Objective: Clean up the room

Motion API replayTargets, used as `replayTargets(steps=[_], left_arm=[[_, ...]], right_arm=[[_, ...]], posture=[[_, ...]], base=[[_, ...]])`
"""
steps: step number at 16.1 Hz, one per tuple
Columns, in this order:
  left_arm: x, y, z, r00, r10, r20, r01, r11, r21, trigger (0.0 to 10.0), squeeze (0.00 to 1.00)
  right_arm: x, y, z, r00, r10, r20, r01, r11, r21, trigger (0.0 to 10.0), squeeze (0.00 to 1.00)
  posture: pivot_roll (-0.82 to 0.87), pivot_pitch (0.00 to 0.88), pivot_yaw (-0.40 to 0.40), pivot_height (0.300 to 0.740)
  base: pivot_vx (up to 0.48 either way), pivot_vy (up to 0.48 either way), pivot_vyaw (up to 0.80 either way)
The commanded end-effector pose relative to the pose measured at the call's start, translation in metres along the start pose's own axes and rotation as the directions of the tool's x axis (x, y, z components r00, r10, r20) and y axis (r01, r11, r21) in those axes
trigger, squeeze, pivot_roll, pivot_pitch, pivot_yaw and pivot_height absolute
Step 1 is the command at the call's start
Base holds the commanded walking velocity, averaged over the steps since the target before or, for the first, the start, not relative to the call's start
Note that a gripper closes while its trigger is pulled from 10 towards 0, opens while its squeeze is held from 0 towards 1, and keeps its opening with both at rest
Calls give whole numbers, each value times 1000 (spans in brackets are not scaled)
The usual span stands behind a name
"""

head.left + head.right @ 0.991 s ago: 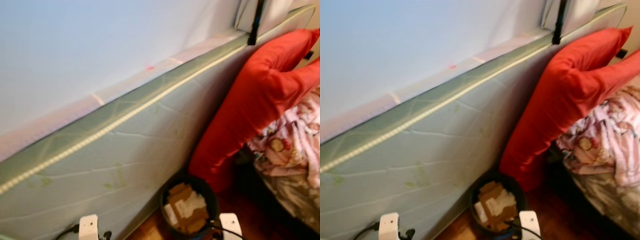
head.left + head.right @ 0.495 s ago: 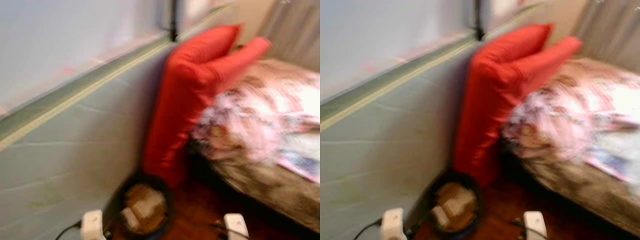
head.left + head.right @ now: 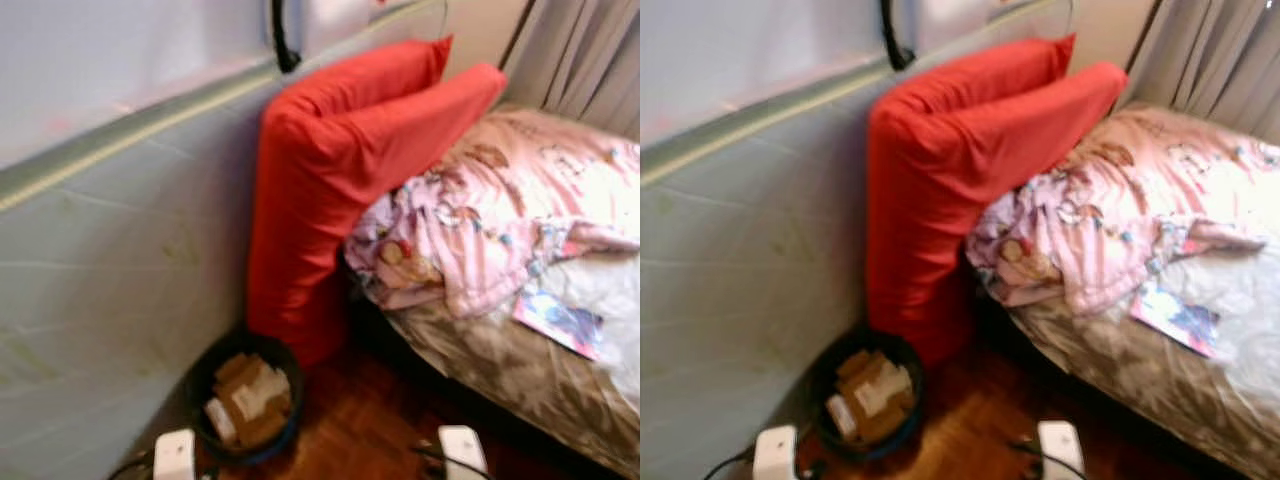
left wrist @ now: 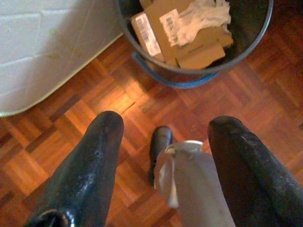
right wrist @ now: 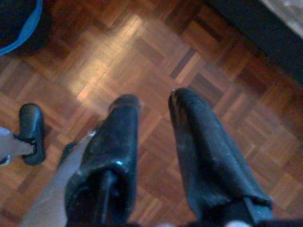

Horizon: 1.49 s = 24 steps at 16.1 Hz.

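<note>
Cleanup appears unfinished: the waste bin [image 3: 243, 405] by the red cushion [image 3: 330, 190] already holds cardboard, a rumpled blanket [image 3: 480, 220] and booklet [image 3: 560, 322] remain on the bed, and left gripper [image 4: 163, 142] and right gripper [image 5: 154, 111] hang spread, empty, above parquet.

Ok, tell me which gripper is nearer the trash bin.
Left. The left gripper hangs just short of the trash bin, fingers open above the wood floor. The right gripper, also open, hangs farther off toward the bed.
</note>
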State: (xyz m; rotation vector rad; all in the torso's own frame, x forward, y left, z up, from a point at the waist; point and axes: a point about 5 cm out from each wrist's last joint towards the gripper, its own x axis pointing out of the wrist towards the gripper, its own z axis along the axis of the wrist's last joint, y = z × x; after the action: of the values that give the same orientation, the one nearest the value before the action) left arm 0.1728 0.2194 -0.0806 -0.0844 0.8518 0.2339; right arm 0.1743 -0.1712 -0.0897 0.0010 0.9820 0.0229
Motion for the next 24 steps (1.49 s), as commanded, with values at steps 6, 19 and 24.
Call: replayTargets(steps=[6, 19, 24], left_arm=[[5, 2, 9, 998, -30, -57, 32, 999, 34, 10000, 0], [5, 3, 12, 998, -35, -49, 37, 998, 49, 10000, 0], [5, 3, 12, 998, -35, -49, 37, 998, 49, 10000, 0]], right_arm=[[0, -38, 44, 990, -63, 125, 39, 981, 191, 10000, 0], [0, -38, 45, 990, -71, 119, 49, 983, 179, 10000, 0], [0, -38, 45, 990, -71, 119, 49, 983, 179, 10000, 0]], posture=[[13, 0, -19, 740], [18, 0, -16, 740], [18, 0, -16, 740]], base=[[0, -318, 0], [0, 0, 0], [0, 0, 0]])
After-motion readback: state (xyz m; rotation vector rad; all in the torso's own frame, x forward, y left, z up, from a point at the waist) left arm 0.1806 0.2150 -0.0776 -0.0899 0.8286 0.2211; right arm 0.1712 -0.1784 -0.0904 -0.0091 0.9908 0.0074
